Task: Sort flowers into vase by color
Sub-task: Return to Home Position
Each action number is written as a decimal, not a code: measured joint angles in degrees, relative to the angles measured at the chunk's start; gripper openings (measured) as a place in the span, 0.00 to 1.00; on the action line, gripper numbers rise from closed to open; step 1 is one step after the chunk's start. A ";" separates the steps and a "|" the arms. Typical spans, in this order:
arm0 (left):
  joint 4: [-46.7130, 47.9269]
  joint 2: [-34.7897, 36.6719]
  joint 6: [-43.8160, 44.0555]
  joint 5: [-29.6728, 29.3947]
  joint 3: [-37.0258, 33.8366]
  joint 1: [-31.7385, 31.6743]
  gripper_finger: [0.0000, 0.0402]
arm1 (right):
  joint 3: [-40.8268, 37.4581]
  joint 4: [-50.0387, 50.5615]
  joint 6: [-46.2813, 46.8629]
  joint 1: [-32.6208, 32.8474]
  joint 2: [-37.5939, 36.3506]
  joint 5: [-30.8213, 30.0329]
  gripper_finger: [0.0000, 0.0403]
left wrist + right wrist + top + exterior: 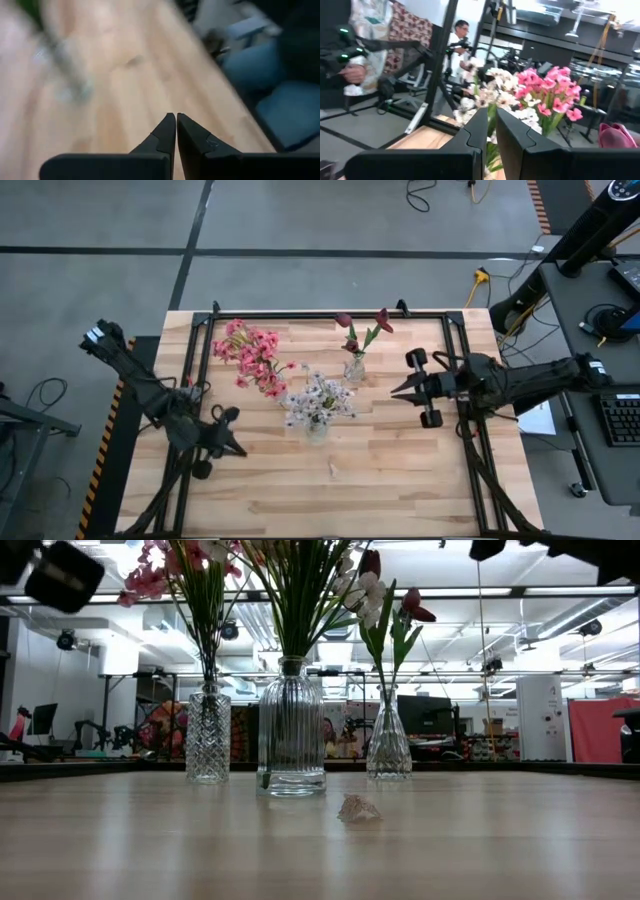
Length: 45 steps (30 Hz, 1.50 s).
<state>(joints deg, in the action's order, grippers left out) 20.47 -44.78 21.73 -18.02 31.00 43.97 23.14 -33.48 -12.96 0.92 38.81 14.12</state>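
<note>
Three glass vases stand on the wooden table (pixel 400 480). A cut-glass vase (pixel 207 735) on the left holds the pink flowers (pixel 252 358). A ribbed vase (pixel 291 730) in the middle holds the white flowers (pixel 318 402). A small flask-shaped vase (pixel 388 745) toward the far side holds the dark red blooms (pixel 362 330). My left gripper (pixel 242 451) hovers shut over the table's left near part, with nothing in it (pixel 176 116). My right gripper (pixel 394 391) is shut and holds nothing, to the right of the vases, pointing at the white and pink flowers (pixel 491 114).
A small pale scrap (pixel 358 808) lies on the table in front of the ribbed vase. Black frame rails (pixel 330 314) run along the table's far edge and sides. People (pixel 457 40) stand in the room beyond. Bare wood stretches along the near half.
</note>
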 joint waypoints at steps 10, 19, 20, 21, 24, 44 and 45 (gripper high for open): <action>-13.38 12.32 -19.63 2.58 -8.21 -4.40 0.00 | -1.81 6.53 -0.08 -1.55 -10.55 2.63 0.08; -4.63 22.54 -25.75 11.80 -6.36 -13.48 0.00 | -6.93 0.13 1.88 -2.45 -11.81 2.61 0.08; -3.61 23.07 -23.65 12.59 -6.61 -13.77 0.00 | -7.34 -0.71 1.89 -2.46 -11.81 2.59 0.08; -2.82 23.49 -21.51 12.75 -7.19 -13.87 0.00 | -7.67 -1.39 1.89 -2.46 -11.81 2.59 0.08; -2.39 24.34 -17.86 12.73 -9.54 -13.88 0.00 | -8.03 -2.46 1.86 -2.46 -11.81 2.57 0.08; -4.56 40.23 -19.28 11.02 -20.06 -14.10 0.00 | -10.44 0.87 2.09 -2.48 -20.50 5.39 0.08; -4.64 41.52 -19.71 11.02 -20.70 -14.10 0.00 | -10.87 0.81 2.40 -2.47 -21.57 5.39 0.08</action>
<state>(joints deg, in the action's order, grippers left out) 15.84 -3.26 2.02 -7.01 10.30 29.87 12.26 -32.67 -10.56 -1.56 17.25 19.51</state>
